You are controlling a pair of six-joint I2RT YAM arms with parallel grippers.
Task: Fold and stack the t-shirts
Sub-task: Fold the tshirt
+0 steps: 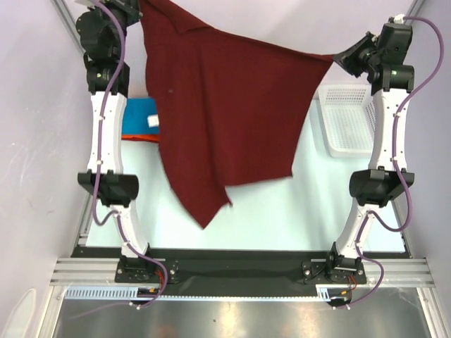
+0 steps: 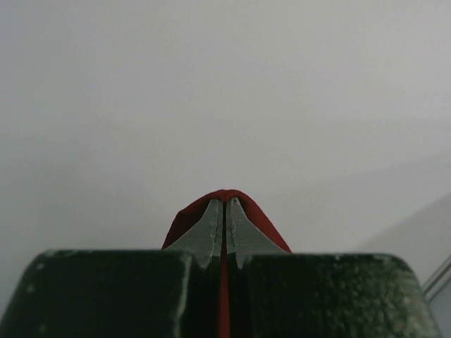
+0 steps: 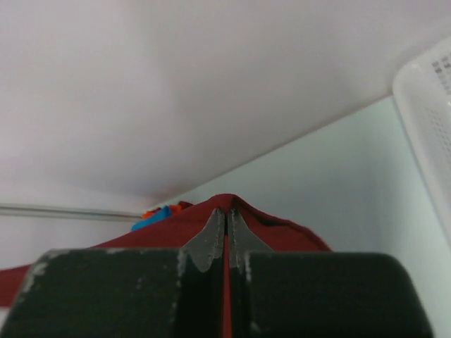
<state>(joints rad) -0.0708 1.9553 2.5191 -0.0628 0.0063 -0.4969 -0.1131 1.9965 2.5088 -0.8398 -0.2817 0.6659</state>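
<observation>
The dark maroon t-shirt (image 1: 225,105) hangs spread in the air between both raised arms. My left gripper (image 1: 141,8) is shut on its far left corner; the left wrist view shows maroon cloth (image 2: 262,220) pinched between the closed fingers. My right gripper (image 1: 338,58) is shut on its right corner, with cloth (image 3: 282,231) pinched between its fingers. The shirt's lower end hangs down to a point over the table's middle. The bright blue t-shirt (image 1: 139,116) lies folded at the left on the orange-red t-shirt (image 1: 138,136); both show in the right wrist view (image 3: 151,218).
A white plastic mesh basket (image 1: 347,120) stands at the back right, and its rim shows in the right wrist view (image 3: 426,105). The pale table (image 1: 282,211) lies under the hanging shirt. Grey walls flank both sides.
</observation>
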